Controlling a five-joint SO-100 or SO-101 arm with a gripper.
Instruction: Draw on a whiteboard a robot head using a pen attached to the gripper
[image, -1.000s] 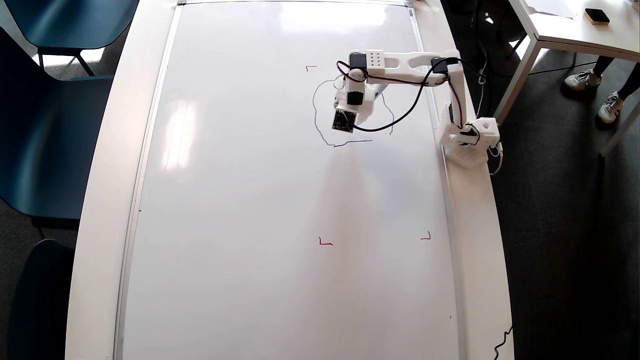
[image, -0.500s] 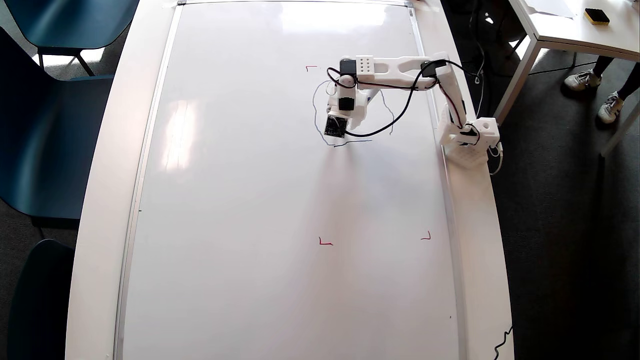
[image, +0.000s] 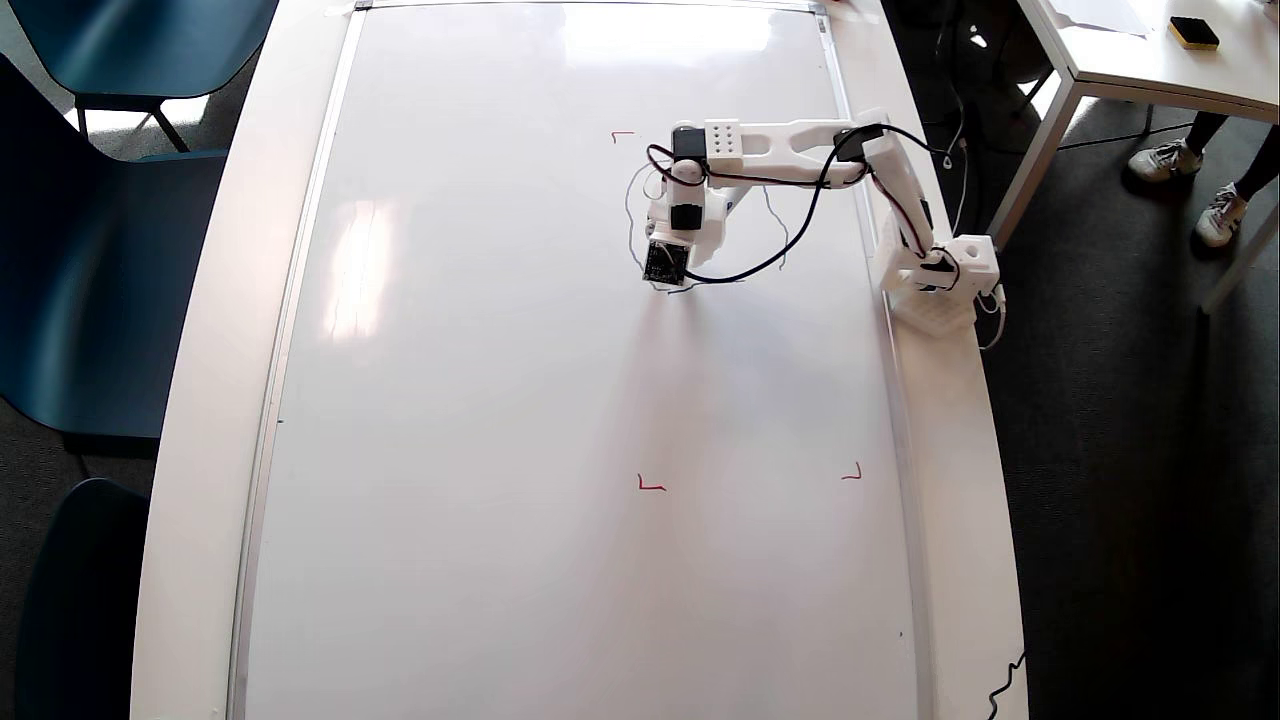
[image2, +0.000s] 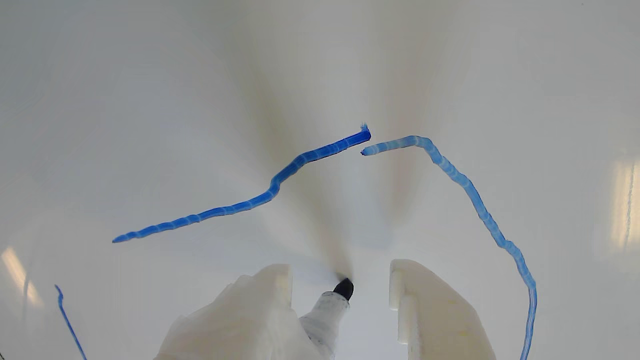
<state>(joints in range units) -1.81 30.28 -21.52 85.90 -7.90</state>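
Note:
The whiteboard (image: 480, 400) lies flat and fills most of the table. My white gripper (image: 672, 268) hangs over its upper right part, fingers down. In the wrist view the gripper (image2: 340, 275) has its jaws apart. The pen (image2: 330, 310) sits against the left finger, with a gap to the right finger. Its dark tip meets its own shadow on the board. The robot head (image2: 280, 180) shows only as open blue strokes: one long wavy line to the left and a curved line (image2: 475, 200) to the right, their ends nearly touching. In the overhead view thin strokes (image: 630, 215) flank the gripper.
Red corner marks (image: 650, 485) (image: 852, 473) (image: 622, 135) are on the board. The arm's base (image: 940, 275) stands at the board's right edge, with black cables (image: 790, 250) looping over the board. There are blue chairs (image: 90, 290) on the left and a side table (image: 1150, 50) and a person's feet (image: 1190, 185) at top right.

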